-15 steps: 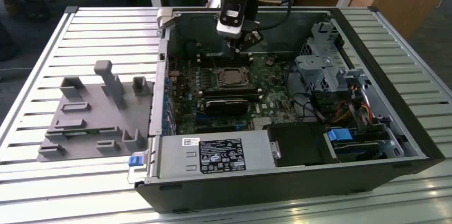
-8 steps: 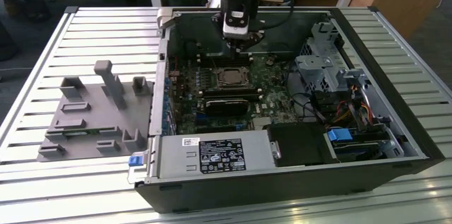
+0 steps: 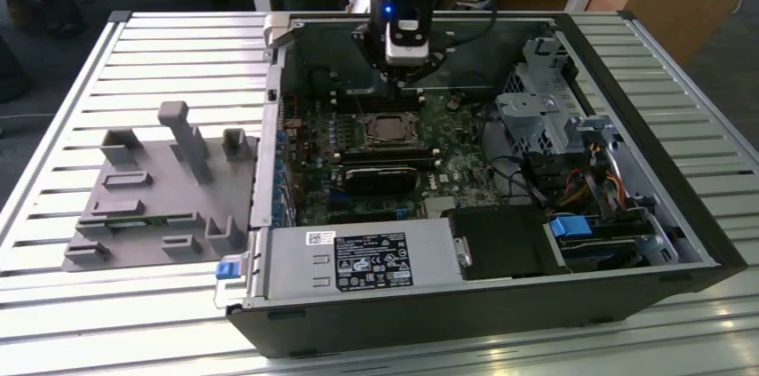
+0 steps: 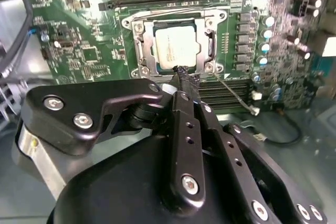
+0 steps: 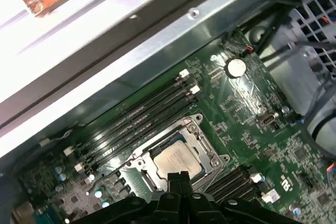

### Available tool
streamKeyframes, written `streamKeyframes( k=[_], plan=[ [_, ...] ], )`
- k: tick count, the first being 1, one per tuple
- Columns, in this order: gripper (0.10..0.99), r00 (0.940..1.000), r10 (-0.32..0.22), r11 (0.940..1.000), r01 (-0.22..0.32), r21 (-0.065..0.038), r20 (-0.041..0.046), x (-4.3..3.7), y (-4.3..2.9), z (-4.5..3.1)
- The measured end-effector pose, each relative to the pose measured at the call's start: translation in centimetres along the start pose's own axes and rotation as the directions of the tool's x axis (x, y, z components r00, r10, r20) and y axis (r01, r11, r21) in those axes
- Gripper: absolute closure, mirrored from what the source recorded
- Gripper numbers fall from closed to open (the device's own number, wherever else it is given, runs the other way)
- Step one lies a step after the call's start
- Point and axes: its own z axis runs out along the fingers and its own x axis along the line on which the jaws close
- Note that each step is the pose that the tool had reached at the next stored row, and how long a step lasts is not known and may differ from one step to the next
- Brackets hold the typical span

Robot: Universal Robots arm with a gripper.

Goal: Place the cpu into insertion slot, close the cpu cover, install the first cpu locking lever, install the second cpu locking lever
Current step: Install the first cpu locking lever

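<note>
One slip is all you are risking here, but it is a costly one. The cpu is lying flat in the insertion slot, and the cpu cover is looking folded down around it, its window framing the pale face. Your pincer is pressed together, pinching nothing that I am seeing, with its tip right at the slot's near rim in both wrist views; whether it is touching I cannot tell. A thin wire lever is sticking out sideways from that corner, seemingly unlatched. If you are driving down off-line, the tip is likely landing on the chip's face or skidding onto the green board and scraping small parts. If the cover is sitting proud, any push on the lever is forcing it against the chip.
</note>
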Motion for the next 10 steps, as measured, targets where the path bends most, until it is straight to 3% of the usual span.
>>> streamKeyframes(
  k=[5, 10],
  plan=[
    [0.976, 0.9958, -0.091, 0.9958, 0.091, 0.0, -0.0021, 0.0, 0.0, 0.01],
    [0.976, 0.9834, -0.182, 0.9834, 0.182, -0.001, -0.0041, 0.0, 0.0, 0.02]
  ],
)
